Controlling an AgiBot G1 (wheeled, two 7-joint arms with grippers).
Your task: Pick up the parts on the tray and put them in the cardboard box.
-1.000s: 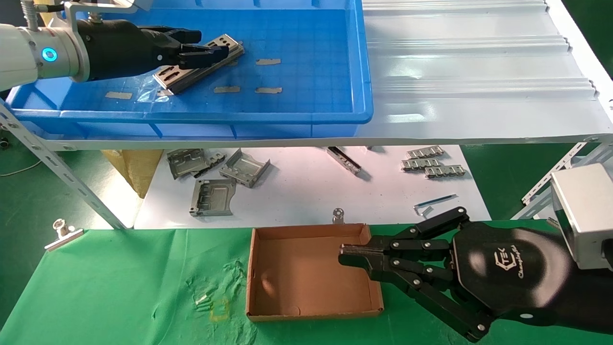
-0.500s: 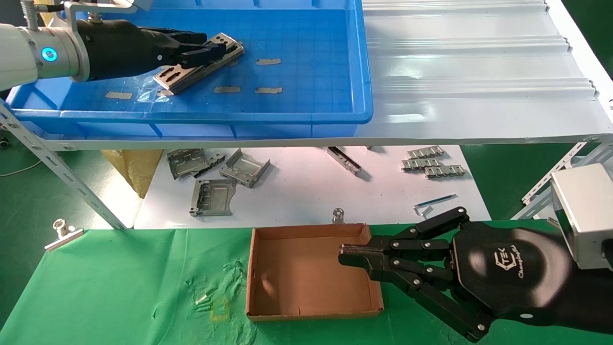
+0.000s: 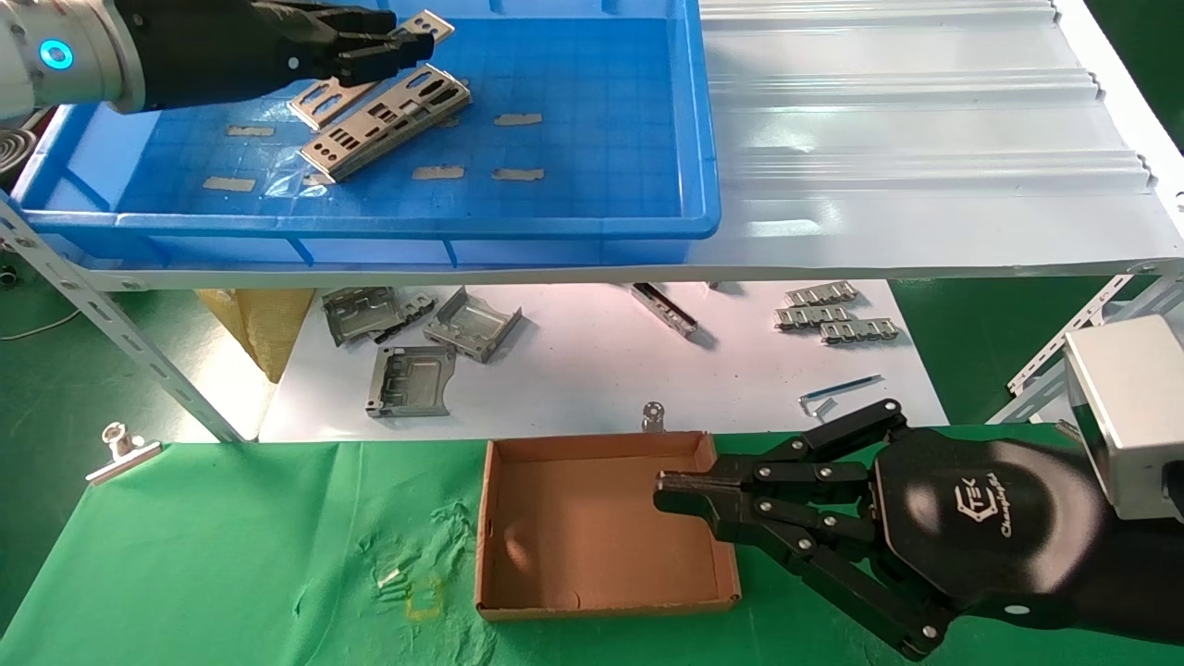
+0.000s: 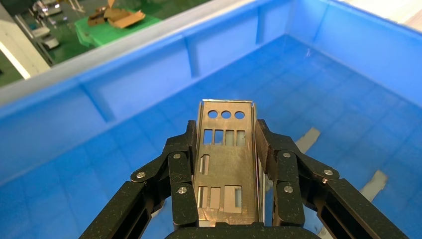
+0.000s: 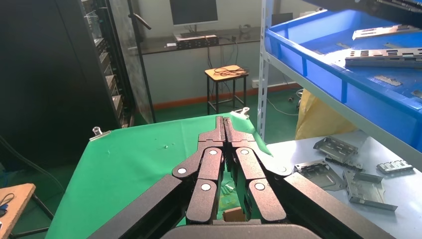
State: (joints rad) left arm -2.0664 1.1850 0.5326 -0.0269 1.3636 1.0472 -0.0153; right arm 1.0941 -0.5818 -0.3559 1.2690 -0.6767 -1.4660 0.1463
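1. Up at the far left of the tray (image 3: 647, 111), the left end effector (image 3: 393, 46) is clamped on one part (image 3: 421, 26), a thin punched plate that sticks out between its fingers (image 4: 181, 169) and looks clear of the tray floor.
2. Just nearer lies a second part (image 3: 388, 120), flat on the tray, its long axis slanting from near-left to far-right.
3. Down on the green cloth (image 3: 231, 546) at the near edge sits the cardboard box (image 3: 504, 532), well apart from the held plate, nearer and to the right of it.
4. Carrying the plate there means travelling nearer and rightward, over the tray's near wall.
5. Over the box's right side hangs the right end effector (image 3: 680, 488), fingers pinched together and holding nothing; it is the closer one to the box, but the left one has the part.
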